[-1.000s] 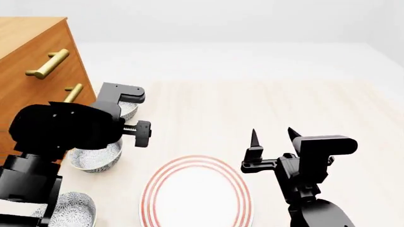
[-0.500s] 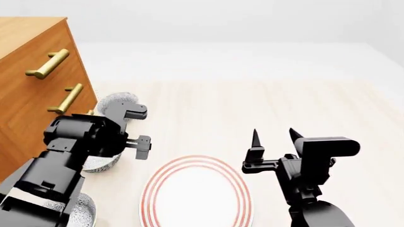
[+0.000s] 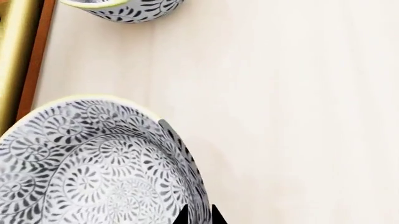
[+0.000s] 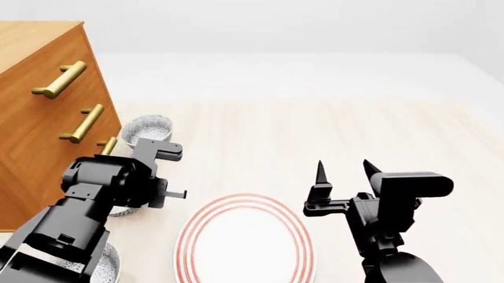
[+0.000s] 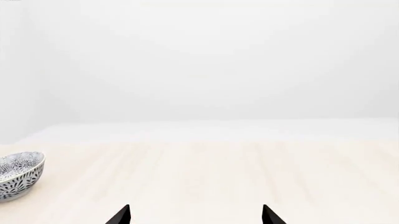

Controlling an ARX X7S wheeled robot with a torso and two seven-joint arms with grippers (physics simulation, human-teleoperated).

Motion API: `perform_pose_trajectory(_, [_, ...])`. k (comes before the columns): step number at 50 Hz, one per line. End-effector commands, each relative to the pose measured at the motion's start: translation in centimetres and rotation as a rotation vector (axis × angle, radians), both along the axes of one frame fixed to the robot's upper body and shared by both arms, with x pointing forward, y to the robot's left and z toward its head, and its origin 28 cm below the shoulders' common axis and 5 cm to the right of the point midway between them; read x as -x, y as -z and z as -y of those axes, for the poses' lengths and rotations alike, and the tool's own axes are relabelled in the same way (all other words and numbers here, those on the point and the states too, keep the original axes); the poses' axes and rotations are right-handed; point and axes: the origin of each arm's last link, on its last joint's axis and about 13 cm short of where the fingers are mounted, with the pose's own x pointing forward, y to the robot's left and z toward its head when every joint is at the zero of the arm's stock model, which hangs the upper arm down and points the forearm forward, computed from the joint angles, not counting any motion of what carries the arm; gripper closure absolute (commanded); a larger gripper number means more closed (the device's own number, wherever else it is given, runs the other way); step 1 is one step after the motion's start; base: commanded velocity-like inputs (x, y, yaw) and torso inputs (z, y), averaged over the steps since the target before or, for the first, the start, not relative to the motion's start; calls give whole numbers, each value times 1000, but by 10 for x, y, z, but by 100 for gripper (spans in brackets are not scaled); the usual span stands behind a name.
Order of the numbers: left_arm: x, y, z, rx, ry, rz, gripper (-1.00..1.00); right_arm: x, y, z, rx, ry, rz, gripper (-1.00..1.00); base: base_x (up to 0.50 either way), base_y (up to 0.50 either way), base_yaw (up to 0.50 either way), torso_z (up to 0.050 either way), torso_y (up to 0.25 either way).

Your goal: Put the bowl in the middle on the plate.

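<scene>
Left claw (image 3: 198, 215), tips close together at the rim of the middle bowl (image 3: 93, 172) left of the plate (image 4: 245, 242), seems to be pinching that rim; next comes lifting it onto the plate, while the right claw (image 4: 344, 170) waits wide open.

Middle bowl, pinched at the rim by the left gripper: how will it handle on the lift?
The middle bowl looks like rigid glazed ceramic, so probably slick between the thin fingertips. Held at one edge only, it may tilt or swing. Its deep round wall suggests that it could rock if set down unevenly on the plate.
</scene>
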Motion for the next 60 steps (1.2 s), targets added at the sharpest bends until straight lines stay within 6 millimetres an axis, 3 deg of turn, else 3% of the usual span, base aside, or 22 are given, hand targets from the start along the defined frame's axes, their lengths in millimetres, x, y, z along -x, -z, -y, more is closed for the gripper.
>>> perform_pose_trajectory(1, [2, 0, 0, 1, 7, 4, 100, 1, -1, 1, -1, 4, 6, -100, 0, 0, 0, 0, 0])
perform_pose_trajectory(24, [12, -27, 6, -39, 105, 140, 100, 2, -4, 1, -4, 8, 25, -100, 0, 0, 0, 0, 0])
perform_pose_trajectory(35, [24, -55, 10, -64, 168, 243, 100, 1, -2, 1, -5, 11, 22, -100, 0, 0, 0, 0, 0])
perform_pose_trajectory(42, [46, -71, 18, -84, 290, 294, 100, 2, -3, 2, -5, 19, 27, -100, 0, 0, 0, 0, 0])
perform_pose_trajectory(48, [78, -76, 35, -172, 546, 330, 100, 1, -1, 3, -10, 21, 25, -100, 0, 0, 0, 0, 2])
perform_pose_trajectory(60, [118, -62, 60, -307, 855, 326, 100, 3, -3, 4, -10, 25, 27, -100, 0, 0, 0, 0, 0])
